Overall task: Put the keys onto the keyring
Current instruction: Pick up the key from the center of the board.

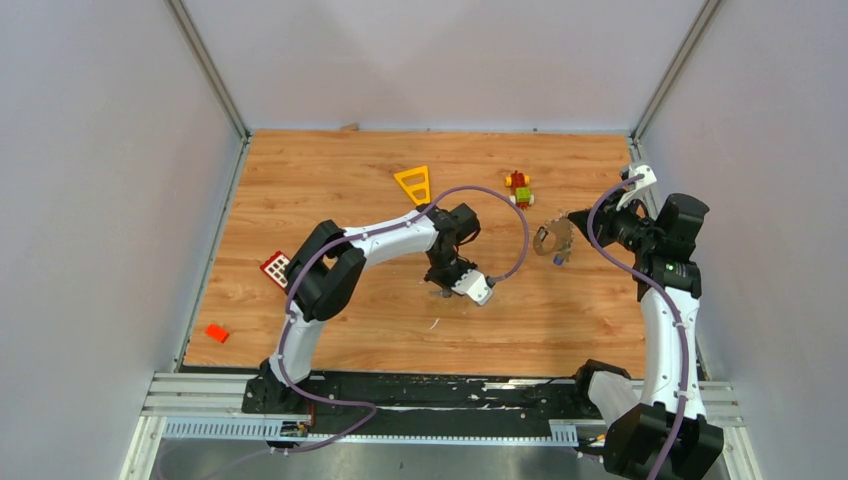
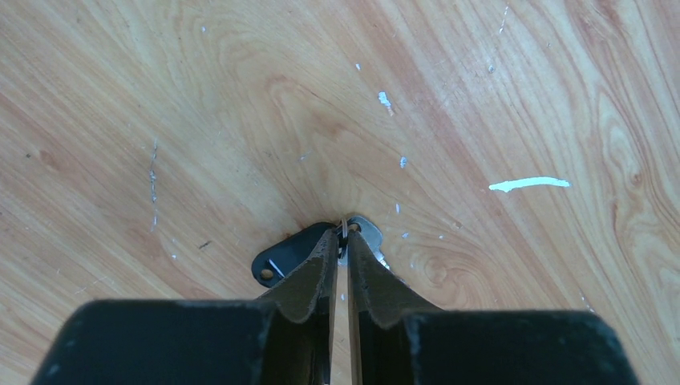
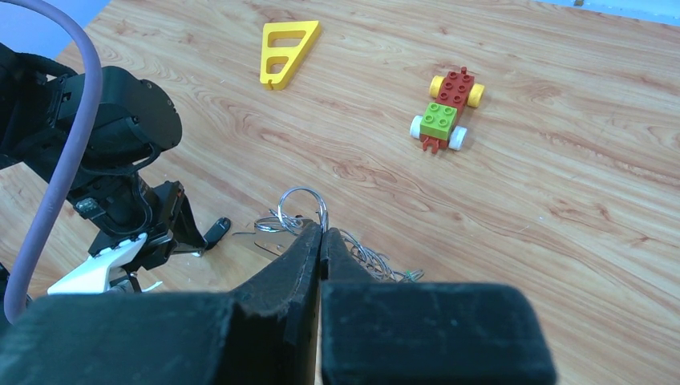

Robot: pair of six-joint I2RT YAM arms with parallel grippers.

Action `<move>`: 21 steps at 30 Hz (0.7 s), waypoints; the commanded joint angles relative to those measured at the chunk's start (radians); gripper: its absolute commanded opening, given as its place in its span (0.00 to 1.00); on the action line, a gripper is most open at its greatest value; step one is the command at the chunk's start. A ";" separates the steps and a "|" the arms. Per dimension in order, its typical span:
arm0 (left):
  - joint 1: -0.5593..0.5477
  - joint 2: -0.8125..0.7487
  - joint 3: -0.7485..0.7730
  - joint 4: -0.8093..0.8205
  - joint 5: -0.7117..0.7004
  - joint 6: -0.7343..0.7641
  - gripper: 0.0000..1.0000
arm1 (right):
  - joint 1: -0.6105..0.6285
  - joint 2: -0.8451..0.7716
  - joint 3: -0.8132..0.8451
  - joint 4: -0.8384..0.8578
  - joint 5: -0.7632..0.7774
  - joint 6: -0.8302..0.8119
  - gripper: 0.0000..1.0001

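My left gripper (image 1: 442, 291) (image 2: 343, 234) points down at the wooden table (image 1: 330, 180) and is shut on the small wire ring of a key. That key's silver head (image 2: 367, 233) and its black tag (image 2: 281, 258) lie on the wood beside the fingertips. My right gripper (image 1: 572, 222) (image 3: 321, 233) is shut on the silver keyring (image 1: 553, 240) (image 3: 305, 200) and holds it above the table. Thin wire loops and a flat metal key (image 3: 261, 241) hang from it. The black tag also shows in the right wrist view (image 3: 215, 232), under the left gripper.
A yellow triangle frame (image 1: 413, 184) (image 3: 285, 50) and a red-green-yellow toy block figure (image 1: 519, 187) (image 3: 445, 112) lie at the back of the table. A red-and-white piece (image 1: 275, 268) and an orange block (image 1: 216, 333) lie at the left. Walls enclose three sides.
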 commanded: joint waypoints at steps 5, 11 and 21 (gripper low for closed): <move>0.004 0.019 0.027 -0.020 0.024 0.009 0.17 | -0.005 -0.029 0.004 0.057 -0.027 0.012 0.00; 0.004 0.023 0.034 -0.019 0.021 0.007 0.15 | -0.006 -0.029 0.004 0.057 -0.027 0.014 0.00; 0.007 -0.008 0.035 -0.027 0.032 -0.021 0.00 | -0.006 -0.029 0.000 0.065 -0.034 0.013 0.00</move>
